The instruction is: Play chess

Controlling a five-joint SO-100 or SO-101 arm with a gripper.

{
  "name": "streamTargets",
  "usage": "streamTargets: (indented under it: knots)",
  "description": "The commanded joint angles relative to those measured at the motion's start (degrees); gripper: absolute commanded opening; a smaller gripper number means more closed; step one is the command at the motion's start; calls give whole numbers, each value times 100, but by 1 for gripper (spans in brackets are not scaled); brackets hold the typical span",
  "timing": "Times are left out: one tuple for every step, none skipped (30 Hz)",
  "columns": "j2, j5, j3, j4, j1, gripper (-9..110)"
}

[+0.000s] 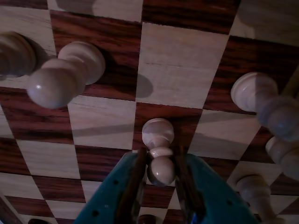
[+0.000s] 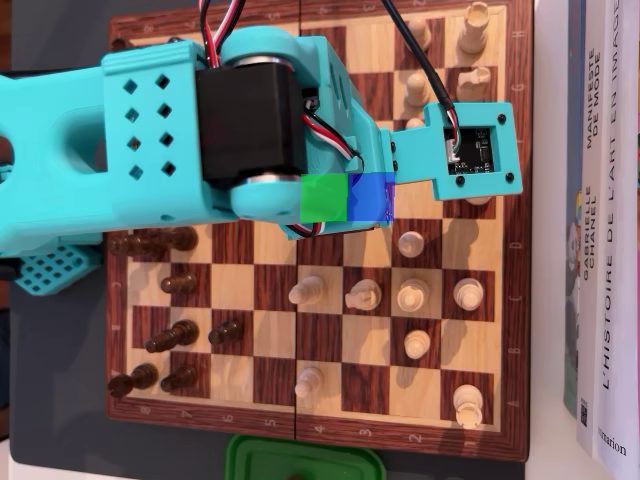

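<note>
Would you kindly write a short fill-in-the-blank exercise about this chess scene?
1. In the wrist view, the teal jaws close on a ____ pawn.
2. The chessboard has dark and ____ squares.
3. In the overhead view, the books lie along the board's ____ side.

Missing words: white; light; right

The chessboard (image 2: pixel 330 260) is chequered in dark reddish-brown and pale cream wood, with a brown border; the pale pieces (image 2: pixel 411 295) are cream-white and the dark pieces (image 2: pixel 170 335) are deep brown. The arm (image 2: pixel 140 150) is turquoise with a black motor block (image 2: pixel 250 115), one green patch (image 2: pixel 323 196) and one blue patch (image 2: pixel 370 196); the hand (image 1: pixel 161 179) is the same turquoise around a cream pawn (image 1: pixel 159 149). The worktop (image 2: pixel 50 400) is dark grey; a green container (image 2: pixel 300 462) sits at its near edge.
</note>
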Motion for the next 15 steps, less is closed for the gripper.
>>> streamTargets:
  knots:
    - [246, -53, -176, 35, -18, 4]
    - [352, -105, -114, 35, -18, 4]
    - [483, -141, -18, 26, -18, 4]
    - [624, -132, 97, 26, -9, 4]
    - [773, -123, 229, 0, 0, 4]
    - [914, -114, 352, -18, 9, 4]
    - [1055, -97, 466, -26, 9, 4]
    - [1169, -97, 571, -26, 9, 4]
    - [1274, -97, 659, -26, 9, 4]
    - [1380, -97, 747, -26, 0, 4]
    - [1468, -97, 853, -26, -9, 4]
    - [1547, -97, 940, -26, -9, 4]
    - [1626, -97, 1037, -26, -18, 4]
    - [1705, -97, 1125, -26, -18, 4]
    - [1775, -97, 1230, -26, -26, 4]
